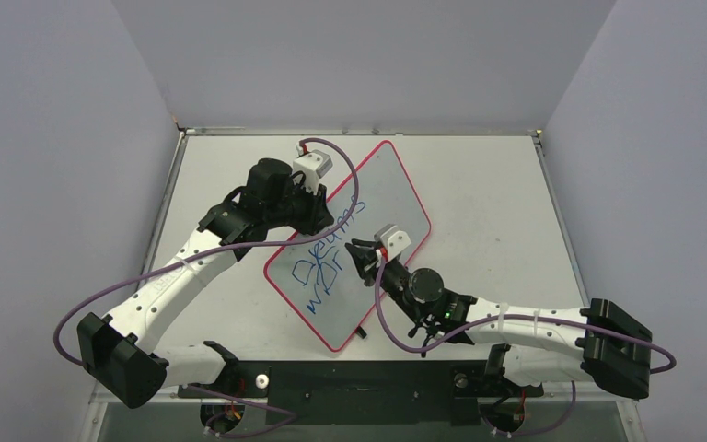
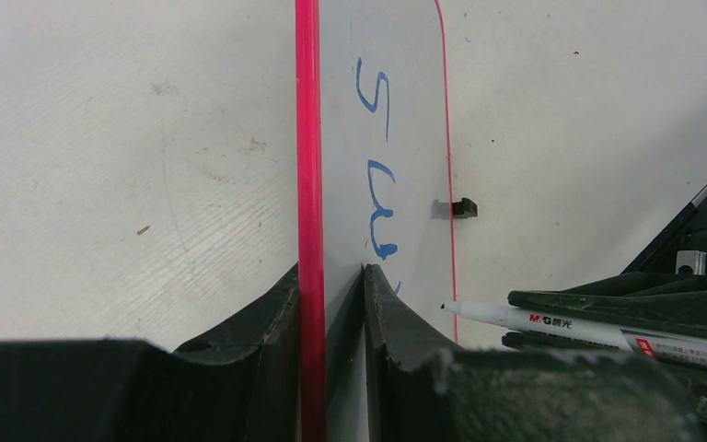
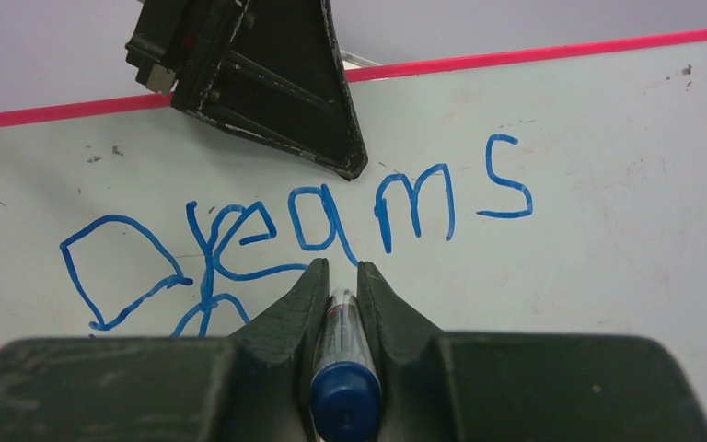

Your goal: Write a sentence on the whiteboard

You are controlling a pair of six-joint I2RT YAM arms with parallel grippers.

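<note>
The whiteboard (image 1: 388, 198) lies at an angle on the table, with a red-pink rim. The sentence (image 1: 325, 256) is blue scrawl; in the right wrist view it (image 3: 331, 207) reads "Dreams" with more strokes below. My left gripper (image 1: 318, 212) is shut on the board's left edge, and in the left wrist view the jaws (image 2: 331, 276) pinch the red rim (image 2: 308, 138). My right gripper (image 1: 359, 258) is shut on a blue-capped marker (image 3: 342, 368) and stands over the board just below the writing. The marker's tip sticks out past my fingers (image 3: 299, 295).
The pale table (image 1: 488, 212) is bounded by grey walls on three sides. A small black clip (image 2: 463, 208) sits on the board's rim by its near corner. Purple cables (image 1: 193, 262) loop beside both arms.
</note>
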